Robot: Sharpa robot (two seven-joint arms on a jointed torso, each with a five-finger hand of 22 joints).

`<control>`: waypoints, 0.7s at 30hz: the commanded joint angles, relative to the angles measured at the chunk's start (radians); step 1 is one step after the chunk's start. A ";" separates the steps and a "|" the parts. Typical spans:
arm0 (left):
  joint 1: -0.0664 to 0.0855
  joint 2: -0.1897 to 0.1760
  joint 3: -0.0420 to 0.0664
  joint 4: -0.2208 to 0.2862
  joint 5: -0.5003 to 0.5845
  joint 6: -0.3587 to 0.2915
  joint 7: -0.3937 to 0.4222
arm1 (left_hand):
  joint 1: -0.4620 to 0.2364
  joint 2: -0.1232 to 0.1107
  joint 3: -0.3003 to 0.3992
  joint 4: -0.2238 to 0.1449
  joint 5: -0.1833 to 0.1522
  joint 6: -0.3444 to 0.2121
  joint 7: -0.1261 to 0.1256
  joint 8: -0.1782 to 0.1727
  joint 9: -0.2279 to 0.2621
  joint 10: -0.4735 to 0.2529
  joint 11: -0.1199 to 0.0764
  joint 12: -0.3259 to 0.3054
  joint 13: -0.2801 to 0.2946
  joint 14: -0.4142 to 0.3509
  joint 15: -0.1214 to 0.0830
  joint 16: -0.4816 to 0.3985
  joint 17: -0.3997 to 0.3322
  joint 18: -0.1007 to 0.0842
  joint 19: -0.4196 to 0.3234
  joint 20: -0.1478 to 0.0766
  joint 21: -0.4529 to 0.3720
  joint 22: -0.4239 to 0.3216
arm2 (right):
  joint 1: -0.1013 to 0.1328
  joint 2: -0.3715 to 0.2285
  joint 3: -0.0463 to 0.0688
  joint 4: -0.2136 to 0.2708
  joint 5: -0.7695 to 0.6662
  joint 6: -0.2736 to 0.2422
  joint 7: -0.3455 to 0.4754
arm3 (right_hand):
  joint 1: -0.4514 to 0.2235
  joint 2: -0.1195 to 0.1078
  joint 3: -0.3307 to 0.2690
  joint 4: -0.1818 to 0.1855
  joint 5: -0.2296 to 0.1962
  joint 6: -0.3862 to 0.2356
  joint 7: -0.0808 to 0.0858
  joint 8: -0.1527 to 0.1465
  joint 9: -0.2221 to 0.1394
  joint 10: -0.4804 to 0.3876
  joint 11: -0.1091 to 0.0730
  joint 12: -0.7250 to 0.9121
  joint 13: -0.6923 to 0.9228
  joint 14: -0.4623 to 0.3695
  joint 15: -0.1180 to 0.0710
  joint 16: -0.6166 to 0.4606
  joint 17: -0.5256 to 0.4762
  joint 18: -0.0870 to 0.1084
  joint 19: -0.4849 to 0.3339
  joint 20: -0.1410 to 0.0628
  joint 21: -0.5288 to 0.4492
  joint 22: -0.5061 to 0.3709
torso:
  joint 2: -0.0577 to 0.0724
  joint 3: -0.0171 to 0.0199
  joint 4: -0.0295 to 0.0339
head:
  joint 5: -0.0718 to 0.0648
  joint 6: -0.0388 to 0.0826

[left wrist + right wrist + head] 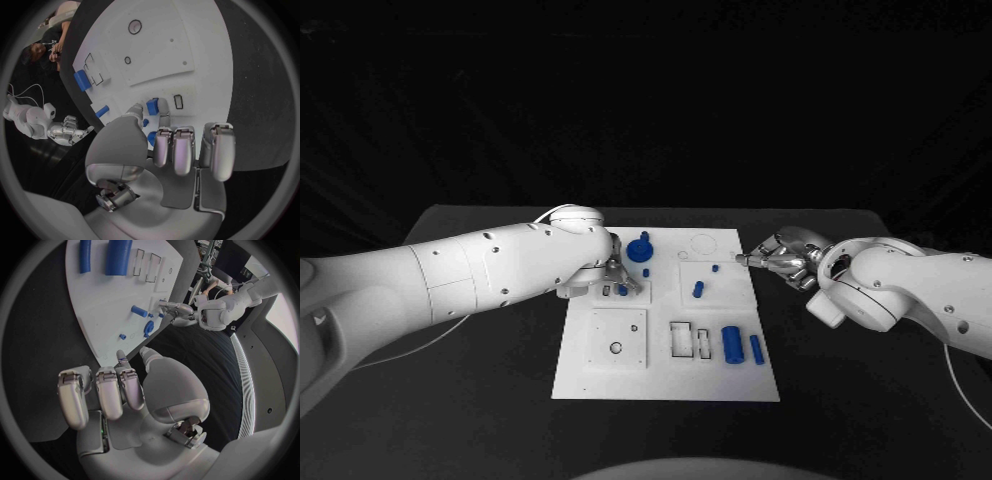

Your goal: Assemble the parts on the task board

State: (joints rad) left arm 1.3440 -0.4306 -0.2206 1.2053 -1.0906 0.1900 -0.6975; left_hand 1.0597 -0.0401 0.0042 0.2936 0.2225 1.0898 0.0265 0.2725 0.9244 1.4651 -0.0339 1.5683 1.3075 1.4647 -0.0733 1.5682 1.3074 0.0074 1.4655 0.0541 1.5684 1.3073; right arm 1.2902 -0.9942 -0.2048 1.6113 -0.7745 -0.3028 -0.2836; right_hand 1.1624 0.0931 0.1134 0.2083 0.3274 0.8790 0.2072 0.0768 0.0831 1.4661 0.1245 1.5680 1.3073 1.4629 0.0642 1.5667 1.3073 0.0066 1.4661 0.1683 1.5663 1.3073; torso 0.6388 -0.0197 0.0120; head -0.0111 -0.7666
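Two hands flank the task board (661,385); left hand (615,278) hides parts.

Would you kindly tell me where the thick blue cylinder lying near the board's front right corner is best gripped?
Probably across the middle of the thick blue cylinder, fingers coming from above: it lies flat, with the thinner rod close alongside, so space is tight there.

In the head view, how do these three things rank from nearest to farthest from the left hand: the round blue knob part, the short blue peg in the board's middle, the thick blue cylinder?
1. Round blue knob part: just beside the left hand, toward the board's far edge.
2. Short blue peg: mid-board, to the hand's right.
3. Thick blue cylinder: near-right part of the task board, beside a thinner blue rod.
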 commanded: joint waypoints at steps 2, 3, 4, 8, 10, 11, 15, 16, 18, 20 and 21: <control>0.000 0.003 0.000 0.002 0.006 -0.020 -0.025 | 0.003 0.014 -0.001 -0.002 -0.003 0.005 -0.001 -0.004 0.002 0.106 0.003 0.002 0.263 0.106 0.007 0.003 0.263 -0.007 0.105 0.005 0.002 0.263 | -0.001 0.001 0.000 0.000 -0.009 0.017 -0.004 | 0.011 -0.002 -0.005 0.000 0.005 -0.009 -0.001 0.003 0.001 0.105 0.009 0.003 0.263 0.108 0.007 0.004 0.263 -0.007 0.105 0.010 0.004 0.263 | 0.000 0.0000 -0.0006 | -0.001 -0.001; 0.000 0.003 0.000 0.002 0.006 -0.023 -0.024 | 0.004 0.015 -0.001 -0.002 -0.003 0.005 -0.001 -0.004 0.002 0.106 0.003 0.002 0.263 0.106 0.007 0.003 0.263 -0.007 0.105 0.005 0.002 0.263 | -0.001 0.000 0.000 0.000 -0.009 0.017 -0.004 | 0.011 -0.002 -0.005 0.000 0.005 -0.009 -0.001 0.003 0.001 0.105 0.009 0.003 0.263 0.108 0.007 0.004 0.263 -0.007 0.105 0.010 0.004 0.263 | 0.000 0.0002 -0.0006 | 0.000 -0.001; 0.000 0.003 0.000 0.003 0.006 -0.025 -0.023 | 0.004 0.015 -0.001 -0.002 -0.003 0.005 -0.001 -0.004 0.002 0.106 0.003 0.002 0.263 0.106 0.007 0.003 0.263 -0.007 0.105 0.005 0.002 0.263 | -0.001 0.000 0.000 0.000 -0.009 0.017 -0.004 | 0.011 -0.002 -0.005 0.000 0.005 -0.009 -0.001 0.003 0.001 0.105 0.009 0.003 0.263 0.108 0.007 0.004 0.263 -0.007 0.105 0.010 0.004 0.263 | 0.000 0.0003 -0.0006 | -0.001 -0.001; 0.000 0.001 0.000 0.003 0.006 -0.032 -0.018 | 0.004 0.015 -0.001 -0.002 -0.003 0.005 -0.001 -0.004 0.002 0.106 0.003 0.002 0.263 0.106 0.007 0.003 0.263 -0.007 0.105 0.005 0.002 0.263 | -0.001 0.001 0.000 0.000 -0.009 0.017 -0.004 | 0.011 -0.002 -0.005 0.000 0.005 -0.009 -0.001 0.003 0.001 0.105 0.009 0.003 0.263 0.108 0.007 0.004 0.263 -0.007 0.105 0.010 0.004 0.263 | -0.001 0.0004 -0.0005 | -0.001 -0.001; 0.000 0.000 0.000 0.003 0.006 -0.034 -0.017 | 0.004 0.016 -0.001 -0.002 -0.003 0.005 -0.001 -0.004 0.002 0.106 0.003 0.002 0.263 0.106 0.007 0.003 0.263 -0.007 0.105 0.005 0.002 0.263 | -0.001 0.001 0.000 0.000 -0.009 0.017 -0.004 | 0.011 -0.002 -0.005 0.000 0.005 -0.010 -0.001 0.003 0.001 0.105 0.009 0.003 0.263 0.108 0.007 0.004 0.263 -0.007 0.105 0.010 0.004 0.263 | -0.001 0.0009 -0.0001 | -0.001 -0.001; 0.000 0.000 0.000 0.003 0.006 -0.035 -0.017 | 0.004 0.016 -0.001 -0.002 -0.003 0.005 -0.001 -0.004 0.002 0.106 0.003 0.002 0.263 0.106 0.007 0.003 0.263 -0.007 0.105 0.005 0.002 0.263 | -0.001 0.001 -0.001 0.000 -0.009 0.017 -0.004 | 0.011 -0.002 -0.005 0.000 0.005 -0.010 -0.001 0.003 0.001 0.105 0.009 0.003 0.263 0.108 0.007 0.004 0.263 -0.007 0.105 0.010 0.004 0.263 | 0.000 0.0007 0.0003 | -0.001 0.000; 0.000 -0.003 0.000 0.004 0.004 -0.037 -0.020 | 0.004 0.016 -0.001 -0.002 -0.003 0.005 -0.001 -0.004 0.002 0.106 0.003 0.002 0.263 0.106 0.007 0.003 0.263 -0.007 0.105 0.005 0.002 0.263 | -0.001 0.001 -0.001 -0.001 -0.009 0.018 -0.004 | 0.011 -0.002 -0.005 0.000 0.005 -0.010 -0.001 0.003 0.001 0.105 0.009 0.003 0.263 0.108 0.007 0.004 0.263 -0.007 0.105 0.010 0.004 0.263 | -0.001 0.0006 0.0000 | -0.002 0.000; 0.000 -0.005 0.000 0.006 0.003 -0.039 -0.020 | 0.004 0.016 -0.001 -0.002 -0.003 0.005 -0.001 -0.004 0.002 0.106 0.003 0.002 0.263 0.106 0.007 0.003 0.263 -0.007 0.105 0.005 0.002 0.263 | -0.001 0.001 -0.001 -0.001 -0.009 0.018 -0.004 | 0.011 -0.002 -0.005 0.000 0.005 -0.010 -0.001 0.003 0.001 0.105 0.009 0.003 0.263 0.108 0.007 0.004 0.263 -0.007 0.105 0.010 0.004 0.263 | -0.001 0.0006 -0.0002 | -0.002 0.000; 0.000 -0.013 0.001 0.014 -0.004 -0.055 -0.017 | 0.006 0.016 -0.001 -0.002 -0.002 0.005 -0.001 -0.004 0.002 0.106 0.003 0.002 0.263 0.106 0.007 0.003 0.263 -0.007 0.105 0.005 0.002 0.263 | -0.001 0.002 -0.001 -0.001 -0.009 0.018 -0.003 | 0.011 -0.002 -0.005 0.000 0.005 -0.010 -0.001 0.003 0.001 0.105 0.009 0.003 0.263 0.108 0.007 0.004 0.263 -0.007 0.105 0.010 0.004 0.263 | 0.000 0.0004 -0.0003 | -0.001 0.000; 0.000 -0.026 0.001 0.028 -0.013 -0.073 -0.017 | 0.006 0.016 -0.001 -0.002 -0.002 0.005 -0.001 -0.004 0.003 0.106 0.003 0.002 0.263 0.106 0.007 0.003 0.263 -0.007 0.105 0.005 0.002 0.263 | -0.001 0.001 -0.001 -0.001 -0.009 0.017 -0.003 | 0.011 -0.002 -0.005 0.000 0.005 -0.010 -0.001 0.003 0.001 0.105 0.009 0.003 0.263 0.108 0.007 0.004 0.263 -0.007 0.105 0.010 0.004 0.263 | 0.000 0.0001 -0.0001 | -0.001 0.001; 0.001 -0.035 0.002 0.037 -0.017 -0.078 -0.017 | 0.008 0.015 -0.003 -0.002 -0.001 0.006 -0.001 -0.004 0.003 0.106 0.003 0.002 0.263 0.106 0.007 0.003 0.263 -0.007 0.105 0.005 0.002 0.263 | -0.001 0.001 -0.001 -0.002 -0.009 0.017 -0.003 | 0.011 -0.002 -0.005 0.000 0.005 -0.010 -0.001 0.003 0.001 0.105 0.009 0.003 0.263 0.108 0.007 0.004 0.263 -0.007 0.105 0.010 0.004 0.263 | 0.000 -0.0001 0.0001 | -0.002 0.002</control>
State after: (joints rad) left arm 1.3439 -0.4605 -0.2194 1.2337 -1.0928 0.1469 -0.6975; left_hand 1.0642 -0.0355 0.0042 0.2936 0.2225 1.0898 0.0265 0.2725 0.9262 1.4650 -0.0339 1.5683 1.3074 1.4647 -0.0733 1.5682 1.3073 0.0074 1.4655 0.0541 1.5684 1.3073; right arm 1.2898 -0.9935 -0.2050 1.6101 -0.7746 -0.3000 -0.2849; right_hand 1.1624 0.0931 0.1134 0.2083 0.3274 0.8754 0.2037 0.0768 0.0829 1.4660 0.1245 1.5680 1.3073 1.4629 0.0641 1.5667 1.3079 0.0067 1.4661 0.1683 1.5663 1.3080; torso 0.6382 -0.0191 0.0120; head -0.0129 -0.7658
